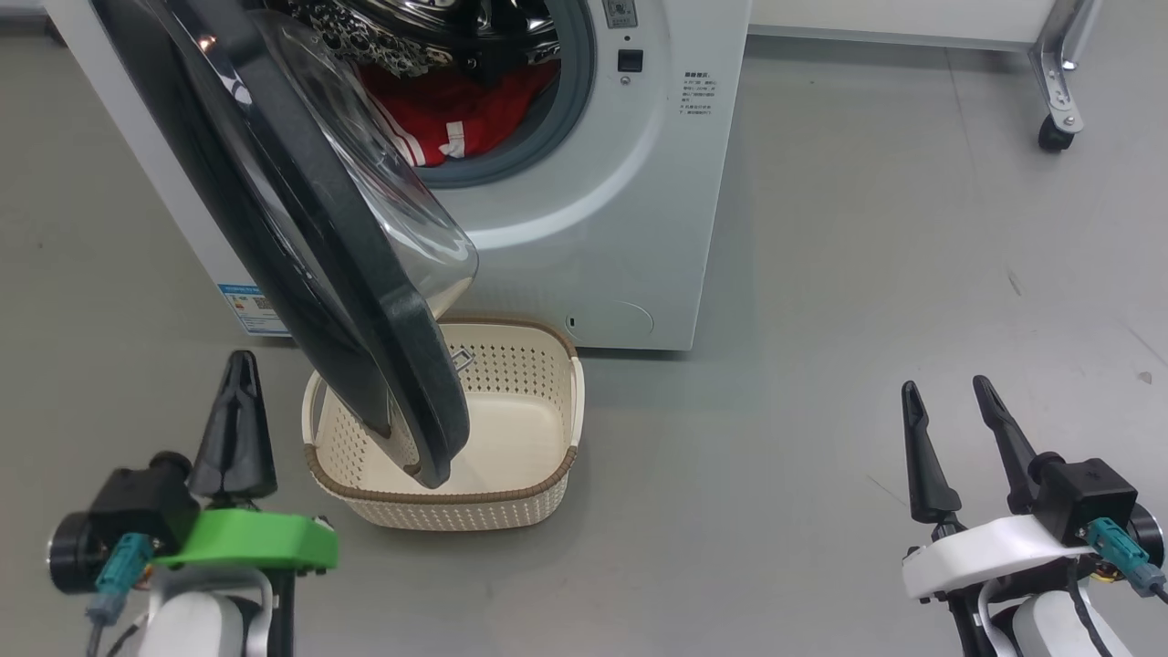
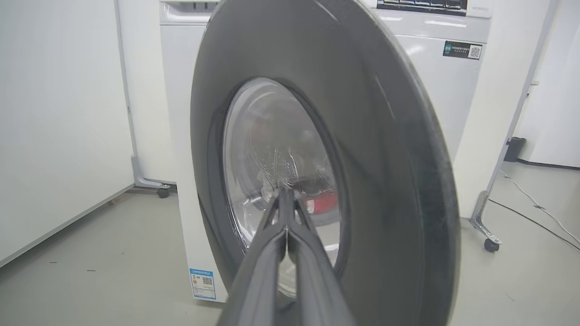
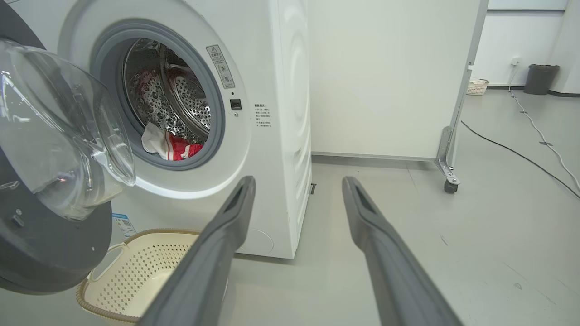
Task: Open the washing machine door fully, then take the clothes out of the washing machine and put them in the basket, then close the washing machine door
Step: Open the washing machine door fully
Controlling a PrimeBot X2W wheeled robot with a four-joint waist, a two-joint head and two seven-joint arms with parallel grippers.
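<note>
Washing machine door [image 1: 420, 383] stands half open, slanting out over the left half of the basket [image 1: 474, 511]. Its black ring and glass bowl block that side and the left approach to the drum [image 3: 190, 99]. Door's outer face is straight ahead of left gripper [image 1: 239, 360]. Drum mouth is open from the right, with clothes [image 1: 456, 114] at its front lip. Bare floor [image 1: 821, 319] lies between right gripper [image 1: 944, 388] and washing machine [image 1: 620, 237]. Basket's right half is open from above.

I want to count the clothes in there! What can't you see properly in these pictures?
Clothes: head view, the washing machine door covers part of the red heap, so no counting.
Basket: head view, the door hides its left inside.
Label print on the washing machine: head view, too small to read.
Drum: left wrist view, blurred through the door glass.
</note>
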